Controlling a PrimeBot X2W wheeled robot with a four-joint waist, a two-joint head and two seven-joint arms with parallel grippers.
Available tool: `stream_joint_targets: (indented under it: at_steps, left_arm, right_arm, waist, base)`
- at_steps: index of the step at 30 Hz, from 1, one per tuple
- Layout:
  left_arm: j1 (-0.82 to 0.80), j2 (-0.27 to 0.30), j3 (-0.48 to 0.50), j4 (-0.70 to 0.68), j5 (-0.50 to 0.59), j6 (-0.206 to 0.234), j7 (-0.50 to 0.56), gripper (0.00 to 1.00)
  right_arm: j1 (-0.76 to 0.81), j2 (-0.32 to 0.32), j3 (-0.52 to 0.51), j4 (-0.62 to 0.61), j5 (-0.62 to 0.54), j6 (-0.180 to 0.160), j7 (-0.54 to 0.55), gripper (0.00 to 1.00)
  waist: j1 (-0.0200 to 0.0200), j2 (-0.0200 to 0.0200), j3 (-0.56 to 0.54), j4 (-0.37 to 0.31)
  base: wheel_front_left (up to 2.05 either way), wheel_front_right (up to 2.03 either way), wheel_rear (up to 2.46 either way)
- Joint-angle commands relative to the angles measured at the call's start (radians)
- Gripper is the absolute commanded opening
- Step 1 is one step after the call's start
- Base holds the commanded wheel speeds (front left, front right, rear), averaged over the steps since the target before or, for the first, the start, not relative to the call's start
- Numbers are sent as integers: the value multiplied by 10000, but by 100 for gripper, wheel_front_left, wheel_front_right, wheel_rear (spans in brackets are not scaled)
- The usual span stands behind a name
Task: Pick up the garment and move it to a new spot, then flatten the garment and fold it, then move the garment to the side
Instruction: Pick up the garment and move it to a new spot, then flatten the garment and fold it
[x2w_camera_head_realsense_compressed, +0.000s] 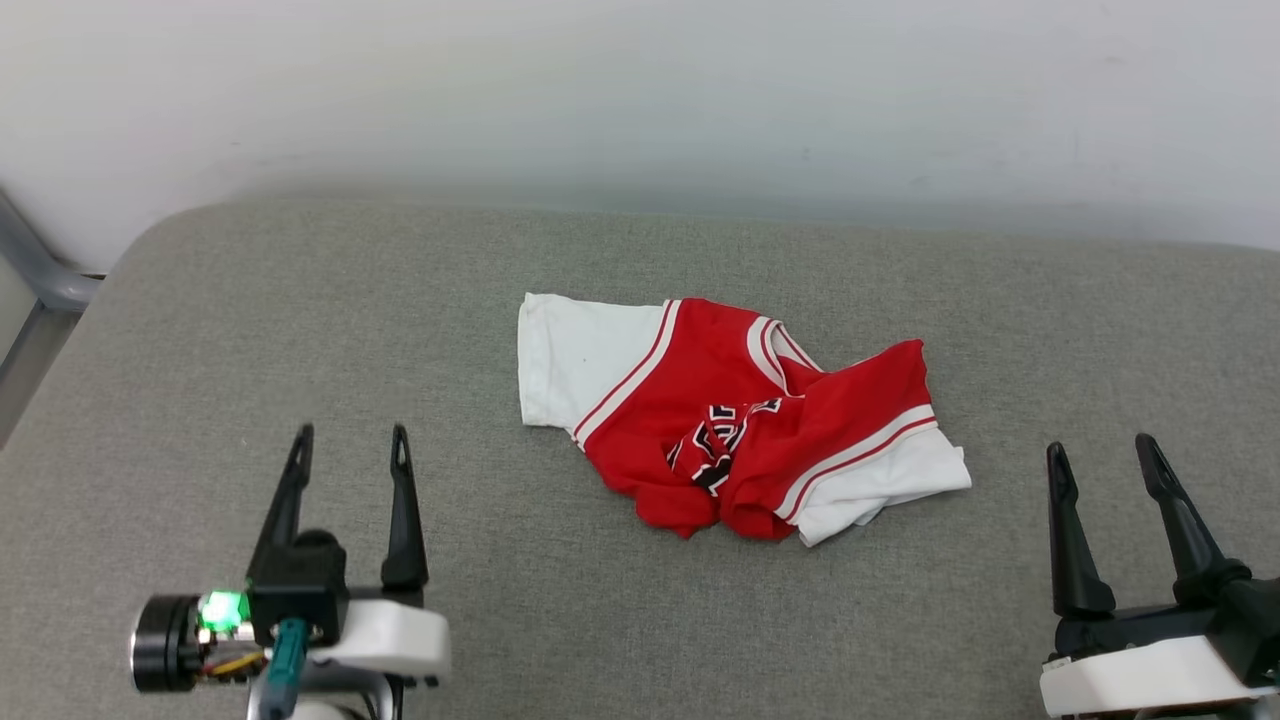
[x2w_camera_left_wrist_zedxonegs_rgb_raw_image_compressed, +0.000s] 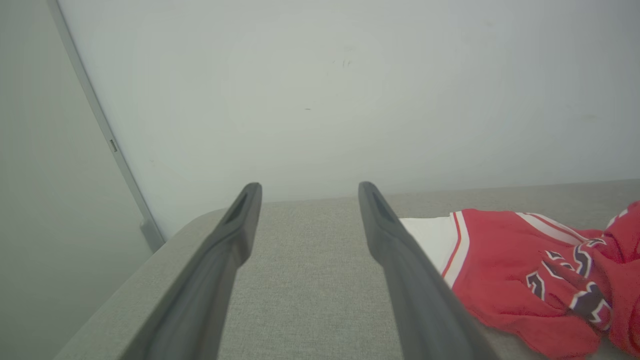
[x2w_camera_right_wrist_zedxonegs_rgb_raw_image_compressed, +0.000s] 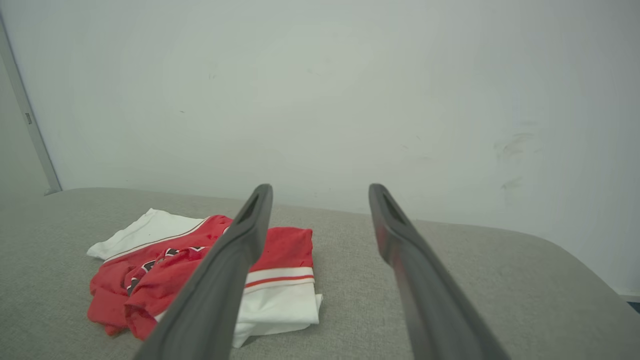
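Observation:
The garment (x2w_camera_head_realsense_compressed: 740, 415), a red T-shirt with white sleeves and black-and-white lettering, lies crumpled in the middle of the grey padded surface (x2w_camera_head_realsense_compressed: 500, 580). My left gripper (x2w_camera_head_realsense_compressed: 350, 445) stands open at the lower left, well short of the shirt and to its left. At the lower right my right gripper (x2w_camera_head_realsense_compressed: 1100, 455) is open too, a little right of the shirt's white sleeve. The garment (x2w_camera_left_wrist_zedxonegs_rgb_raw_image_compressed: 525, 280) lies to the right of my open left gripper (x2w_camera_left_wrist_zedxonegs_rgb_raw_image_compressed: 309, 191) in the left wrist view. In the right wrist view the garment (x2w_camera_right_wrist_zedxonegs_rgb_raw_image_compressed: 165, 265) lies left of my open right gripper (x2w_camera_right_wrist_zedxonegs_rgb_raw_image_compressed: 320, 192).
A pale wall (x2w_camera_head_realsense_compressed: 640, 90) rises behind the grey surface. A grey metal bar (x2w_camera_head_realsense_compressed: 35, 265) stands at the far left by the surface's rounded corner. The surface's right end curves off near the wall (x2w_camera_right_wrist_zedxonegs_rgb_raw_image_compressed: 575, 260).

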Motion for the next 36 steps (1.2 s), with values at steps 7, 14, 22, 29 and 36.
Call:
stream_joint_targets:
  at_steps: [7,14,22,29,36]
  left_arm:
    - [1348,-981,942,-16,1012,-980,-25,100]
    - [1773,-1649,1590,249,1712,-1877,-25,100]
    - [2001,-2151,2194,236,2172,-2485,-25,100]
    - [2129,-2484,2648,338,2491,-2951,-26,100]
    - [2185,-2744,2969,409,2738,-3255,-26,100]
  right_arm:
    - [377,23,-65,358,288,-7,-17,100]
    - [554,23,-72,534,480,-7,-17,100]
    - [666,23,-18,634,635,-7,-17,100]
    - [698,23,-39,661,749,-7,-17,100]
    - [697,23,-40,676,802,-7,-17,100]
  waist:
    - [1,0,-260,-30]
    - [1,0,-397,-134]
    - [1,0,-468,-217]
    - [1,0,-505,-220]
    - [1,0,-501,-182]
  base:
    - [0,0,0]
    - [0,0,0]
    - [0,0,0]
    - [0,0,0]
    - [0,0,0]
